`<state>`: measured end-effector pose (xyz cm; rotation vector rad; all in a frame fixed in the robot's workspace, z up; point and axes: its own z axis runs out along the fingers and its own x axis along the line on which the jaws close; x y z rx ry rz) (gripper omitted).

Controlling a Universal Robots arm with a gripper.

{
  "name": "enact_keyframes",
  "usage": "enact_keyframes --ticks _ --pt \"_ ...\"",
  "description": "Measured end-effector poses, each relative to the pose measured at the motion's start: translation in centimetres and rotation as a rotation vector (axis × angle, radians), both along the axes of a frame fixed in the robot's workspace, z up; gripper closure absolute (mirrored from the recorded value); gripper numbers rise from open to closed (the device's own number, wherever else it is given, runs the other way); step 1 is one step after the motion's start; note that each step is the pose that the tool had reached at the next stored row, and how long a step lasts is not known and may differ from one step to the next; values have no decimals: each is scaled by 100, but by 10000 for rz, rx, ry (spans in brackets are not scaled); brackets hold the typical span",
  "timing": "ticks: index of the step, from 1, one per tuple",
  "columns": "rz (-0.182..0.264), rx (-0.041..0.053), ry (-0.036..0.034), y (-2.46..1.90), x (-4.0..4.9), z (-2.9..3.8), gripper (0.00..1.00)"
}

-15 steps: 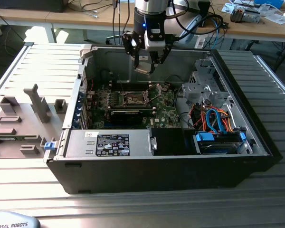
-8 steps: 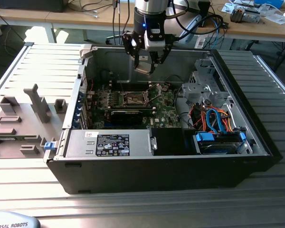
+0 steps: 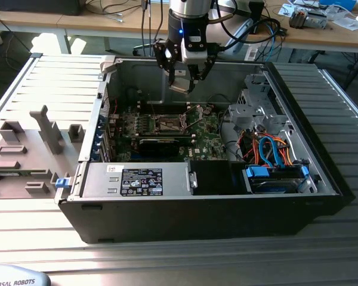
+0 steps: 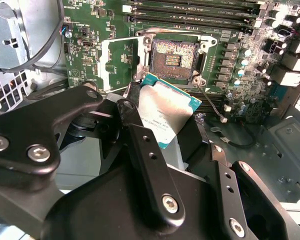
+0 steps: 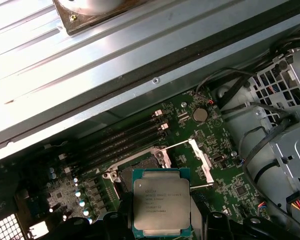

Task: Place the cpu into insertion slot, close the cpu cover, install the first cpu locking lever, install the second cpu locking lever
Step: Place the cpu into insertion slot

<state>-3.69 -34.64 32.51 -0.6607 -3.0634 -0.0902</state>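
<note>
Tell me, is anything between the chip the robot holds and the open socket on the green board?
Nothing, just air. In the exterior view the held cpu hangs above the bare socket, with no part or cable in that gap.

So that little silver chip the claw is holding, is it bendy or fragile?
Probably stiff: the cpu looks flat while the claw grips just its sides. Likely light, being so thin. Its smooth metal top could be slippery.
</note>
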Motion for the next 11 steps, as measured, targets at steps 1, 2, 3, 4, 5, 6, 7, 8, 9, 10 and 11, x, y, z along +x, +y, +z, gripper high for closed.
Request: enact_keyframes --ticks 1,2,3,4,5,6,7,8,9,10,11 --pt "-3 0 0 0 0 0 46" --pt "-9 1 0 0 0 0 46" --pt "-16 0 0 0 0 0 46" --pt "-32 1 0 0 0 0 46" --pt "-44 0 0 0 0 0 46" --pt "-50 1 0 0 0 0 46" --pt "-57 0 0 0 0 0 46" --pt "-66 0 0 0 0 0 46" --pt "-69 1 0 0 0 0 46" --pt "-70 0 0 0 0 0 46" --pt "-76 1 0 0 0 0 46"
